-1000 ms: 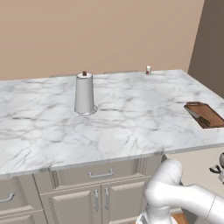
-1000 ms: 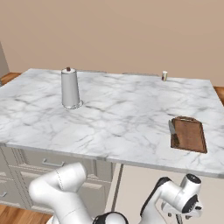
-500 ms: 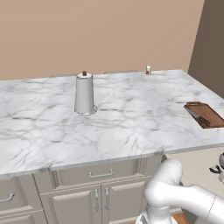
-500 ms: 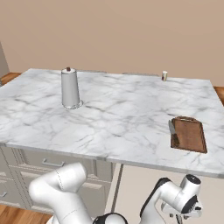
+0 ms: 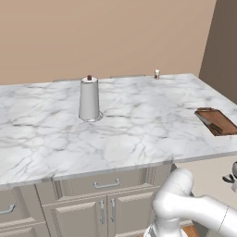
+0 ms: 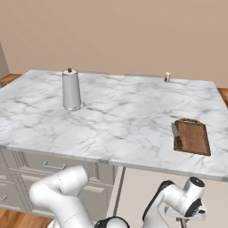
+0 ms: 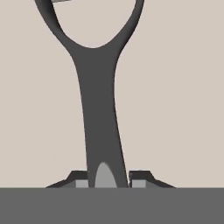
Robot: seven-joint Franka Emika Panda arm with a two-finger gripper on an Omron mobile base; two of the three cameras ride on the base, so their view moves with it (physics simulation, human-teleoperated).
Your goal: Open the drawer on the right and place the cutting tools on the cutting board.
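Observation:
A dark grey cutting tool point(image 7: 98, 109) with a long handle and a looped head lies on the pale beige inside of the drawer point(image 7: 179, 96). My gripper point(image 7: 108, 179) is shut on the handle's end, one fingertip point(image 7: 78, 178) pressed against each side. The hand point(image 6: 193, 213) hangs low beside the counter's right end, its edge also showing in the left base view point(image 5: 231, 178). The reddish-brown cutting board point(image 6: 193, 137) point(image 5: 217, 121) lies near the counter's right edge, and a grey-bladed knife point(image 6: 175, 130) point(image 5: 203, 117) rests along its near-left rim.
A tall grey canister point(image 5: 89, 99) point(image 6: 71, 90) stands mid-left on the marble countertop point(image 5: 139, 129). A small shaker point(image 5: 157, 74) point(image 6: 167, 77) sits at the far edge. Closed cabinet drawers and doors point(image 5: 106, 185) run below the counter's front.

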